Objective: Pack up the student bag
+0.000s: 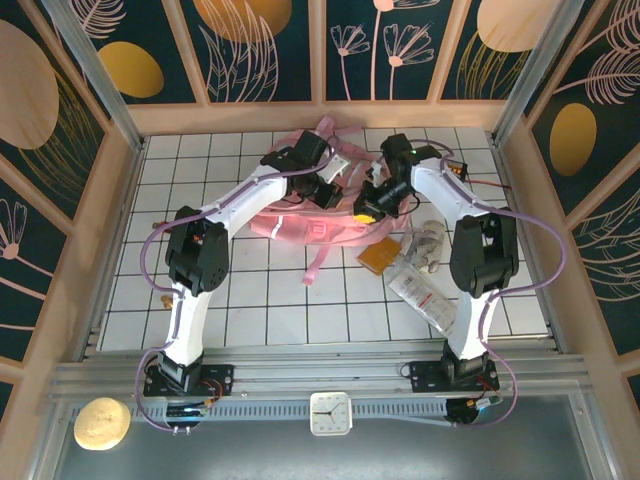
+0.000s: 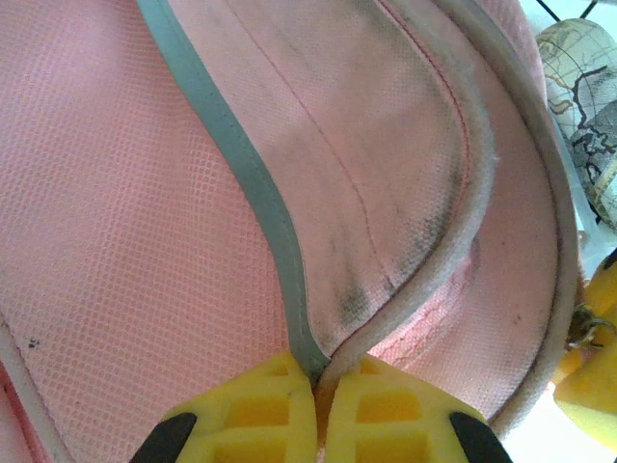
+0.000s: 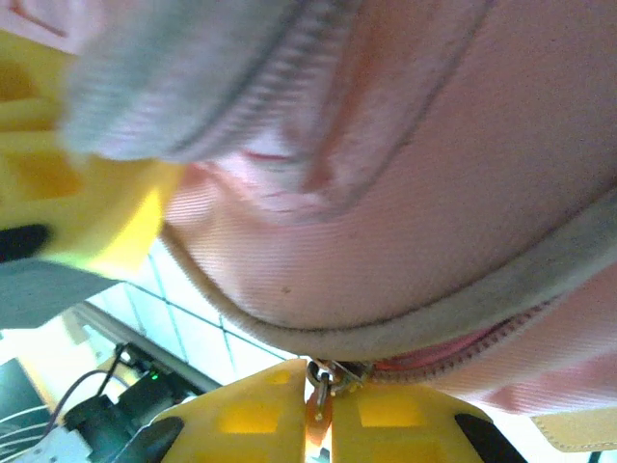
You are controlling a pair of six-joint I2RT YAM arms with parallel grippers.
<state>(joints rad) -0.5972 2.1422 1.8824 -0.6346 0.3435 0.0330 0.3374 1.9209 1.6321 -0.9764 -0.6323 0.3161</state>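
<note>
Two grippers are on the bag (image 1: 300,228), which lies flat in the upper middle of the top view on the tiled table (image 1: 260,300), between the two arms. At the bottom centre of the left wrist view, the left gripper (image 2: 316,381) has its jaws pressed together on the grey trim (image 2: 241,164) where it meets the pale piping, so it pins the fabric. At the bottom centre of the right wrist view, the right gripper (image 3: 320,410) is likewise closed, with the small metal zip pull (image 3: 321,374) nipped between its fingertips, the zip running off to the right. The step in hand looks to be opening a pocket so that packing can begin. The loose things, a map-patterned pouch and an orange packet (image 1: 380,257) among them, wait right of centre in the top view. The next move probably calls for the right arm to draw the pull along the curved zip line while the left holds firm against that tug. The pinch on so small a tab could slip if the pull strays from the track.
</note>
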